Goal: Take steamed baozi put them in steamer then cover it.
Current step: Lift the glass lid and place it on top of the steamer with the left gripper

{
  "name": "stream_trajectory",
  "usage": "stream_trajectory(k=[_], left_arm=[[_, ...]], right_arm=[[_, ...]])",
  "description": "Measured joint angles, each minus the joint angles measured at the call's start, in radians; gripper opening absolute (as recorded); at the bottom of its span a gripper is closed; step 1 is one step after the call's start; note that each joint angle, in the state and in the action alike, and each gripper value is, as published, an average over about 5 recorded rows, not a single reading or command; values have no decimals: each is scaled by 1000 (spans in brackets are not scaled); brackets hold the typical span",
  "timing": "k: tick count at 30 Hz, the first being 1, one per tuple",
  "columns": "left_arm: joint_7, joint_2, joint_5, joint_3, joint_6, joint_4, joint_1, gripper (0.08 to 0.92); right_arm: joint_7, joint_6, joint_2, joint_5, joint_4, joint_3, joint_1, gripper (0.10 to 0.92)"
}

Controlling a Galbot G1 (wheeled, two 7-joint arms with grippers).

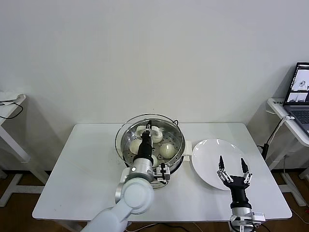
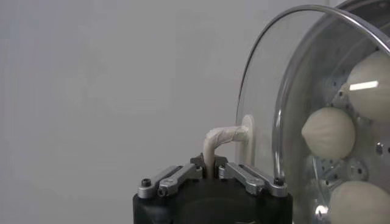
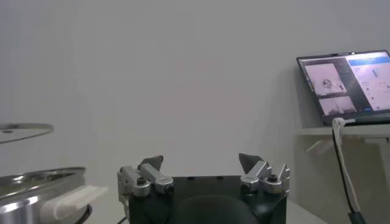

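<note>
Table: you have a white rectangular table [image 1: 87,164] carrying everything, with both arms reaching over its near edge.
Steamer: your wide round shiny stainless-steel steamer [image 1: 177,136] sits at the table's middle, toward the far side, with cream-white side handles.
Lid: the round clear glass lid [image 1: 121,140] with a cream-white loop handle hangs over the steamer; in the left wrist view [image 2: 268,97] it stands apart from the pot's rim.
Plate: a flat white round plate [image 1: 207,157] lies just beside the steamer, on your robot's right.
Baozi: the smooth cream-white dough baozi [image 1: 167,151] rest inside the steamer on its perforated tray.
Left gripper: your left gripper [image 2: 210,170] is clamped on the lid's loop handle, above the steamer.
Right gripper: your right gripper [image 1: 233,169] hovers over the plate's near edge, fingers spread wide and holding nothing.
</note>
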State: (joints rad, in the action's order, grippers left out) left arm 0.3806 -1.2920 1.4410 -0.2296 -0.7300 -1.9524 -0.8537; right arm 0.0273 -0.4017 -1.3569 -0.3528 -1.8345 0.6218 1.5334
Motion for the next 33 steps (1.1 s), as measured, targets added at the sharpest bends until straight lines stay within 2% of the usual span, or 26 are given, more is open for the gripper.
stream_trajectory(k=[19, 33], left_arm=[[-22, -114, 91, 7, 16, 124, -4, 192], [-47, -156, 116, 33, 32, 188, -11, 192]], right_arm=[[1, -5, -3, 13, 7, -3, 2, 823], [0, -6, 0, 18, 15, -6, -3, 823]])
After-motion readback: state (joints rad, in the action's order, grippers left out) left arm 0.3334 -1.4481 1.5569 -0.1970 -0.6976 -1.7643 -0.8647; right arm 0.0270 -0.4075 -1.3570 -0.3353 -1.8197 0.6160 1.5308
